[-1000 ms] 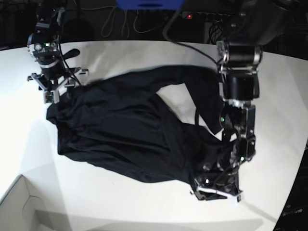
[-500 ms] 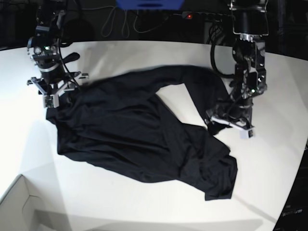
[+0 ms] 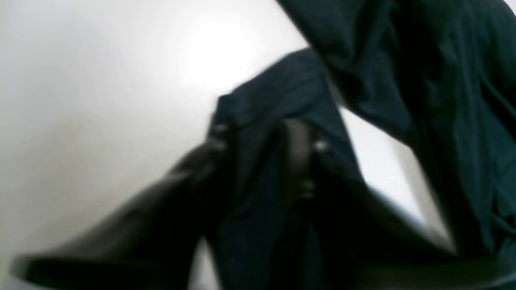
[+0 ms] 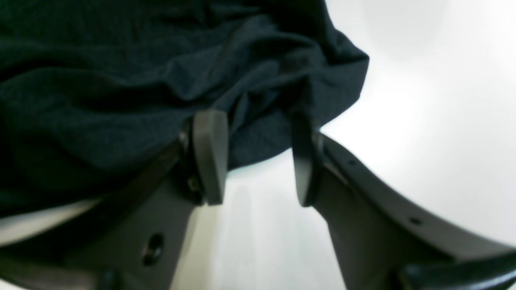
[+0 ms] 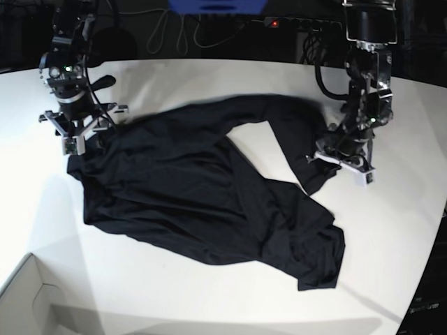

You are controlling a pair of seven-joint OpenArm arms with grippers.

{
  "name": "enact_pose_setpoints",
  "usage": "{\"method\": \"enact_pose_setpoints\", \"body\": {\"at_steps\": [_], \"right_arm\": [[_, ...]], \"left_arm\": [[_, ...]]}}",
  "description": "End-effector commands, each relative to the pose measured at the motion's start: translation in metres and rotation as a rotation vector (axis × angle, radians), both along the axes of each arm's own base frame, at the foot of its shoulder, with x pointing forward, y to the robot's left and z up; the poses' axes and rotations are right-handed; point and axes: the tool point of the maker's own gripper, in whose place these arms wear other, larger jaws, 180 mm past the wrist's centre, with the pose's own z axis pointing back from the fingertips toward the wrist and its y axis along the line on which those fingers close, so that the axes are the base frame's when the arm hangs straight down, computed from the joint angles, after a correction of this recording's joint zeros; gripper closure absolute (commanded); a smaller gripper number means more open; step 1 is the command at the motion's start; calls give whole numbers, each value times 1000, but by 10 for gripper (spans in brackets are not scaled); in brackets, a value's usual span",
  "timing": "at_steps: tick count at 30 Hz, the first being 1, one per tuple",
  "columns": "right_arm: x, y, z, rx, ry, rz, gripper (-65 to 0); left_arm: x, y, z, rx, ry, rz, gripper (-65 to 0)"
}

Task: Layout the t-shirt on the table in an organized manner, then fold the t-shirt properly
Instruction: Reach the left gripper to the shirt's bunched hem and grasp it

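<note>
White box corner [image 5: 28, 296] sits well apart from both jaws; cables [image 5: 174, 31], blue object [image 5: 216, 5], red-lit power strip [image 5: 300, 23] behind them.

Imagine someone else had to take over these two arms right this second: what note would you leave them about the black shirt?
Left gripper: jaws closing on a fold of the wrinkly black fabric t-shirt at its edge on the base view's right; the wrist view is too blurred to confirm a firm hold.
Right gripper: open, pads hovering above the shirt's opposite corner, not clamped.
The shirt lies crumpled and skewed on the smooth white table, one sleeve looped toward the back.
Done: nothing laid flat.
Left: spread it out, smooth it, then fold.
</note>
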Motion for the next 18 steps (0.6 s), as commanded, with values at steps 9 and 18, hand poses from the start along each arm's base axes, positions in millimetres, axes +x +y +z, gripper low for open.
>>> {"method": "enact_pose_setpoints", "body": {"at_steps": [9,18], "right_arm": [[6,-3,12,-7,-47,4,-268],[5,0,11,-5,-42,9,-268]], "left_arm": [[-34,25,36,16,-73,40,-3],[-96,48,81,79,-127,81,-3]]}}
